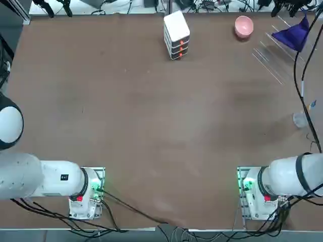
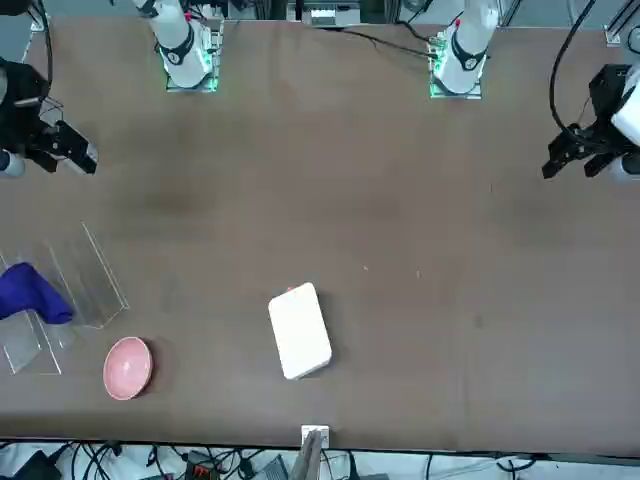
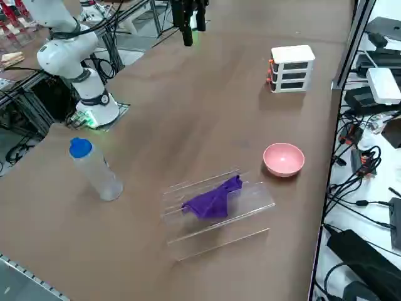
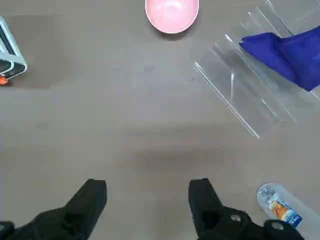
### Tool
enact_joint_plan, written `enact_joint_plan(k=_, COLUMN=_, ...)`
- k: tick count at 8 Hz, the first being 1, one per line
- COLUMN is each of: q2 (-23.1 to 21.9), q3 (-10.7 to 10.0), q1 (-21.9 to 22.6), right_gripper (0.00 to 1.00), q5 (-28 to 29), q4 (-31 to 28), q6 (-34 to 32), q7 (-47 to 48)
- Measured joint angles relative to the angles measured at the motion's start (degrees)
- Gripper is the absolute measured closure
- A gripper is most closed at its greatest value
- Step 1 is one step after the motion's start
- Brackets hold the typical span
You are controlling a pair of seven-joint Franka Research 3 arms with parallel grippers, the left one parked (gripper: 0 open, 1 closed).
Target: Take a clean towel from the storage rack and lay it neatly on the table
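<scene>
right gripper (image 4: 147,197) released above the table (image 4: 125,125) (towel (image 4: 290,52) draped on storage rack (image 4: 250,95)).

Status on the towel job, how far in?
Nothing done yet. The purple towel is draped on the clear storage rack, beside the pink bowl. In hand: nothing; the right gripper is open and empty above bare table, short of the rack. Left: reach the rack, grasp the towel, lift it off, lay it flat on the table.
</scene>
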Motion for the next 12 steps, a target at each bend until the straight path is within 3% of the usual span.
enact_joint_plan(k=4, q2=0.06, q3=0.0, q1=0.0, right_gripper=0.0, q5=0.0, q4=-0.11, q6=-0.89, q7=-0.01)
enact_joint_plan(k=7, q2=2.39, q3=-0.4, q1=-0.57, right_gripper=0.0, q5=-2.89, q4=-0.75, q6=-6.26, q7=-0.96)
enact_joint_plan(k=10, q2=10.15, q3=-0.96, q1=-5.88, right_gripper=0.0, q5=-10.53, q4=-0.64, q6=4.39, q7=-16.87)
enact_joint_plan(k=12, q2=18.05, q3=-1.26, q1=-12.6, right_gripper=0.0, q5=-11.25, q4=4.29, q6=12.44, q7=-30.19)
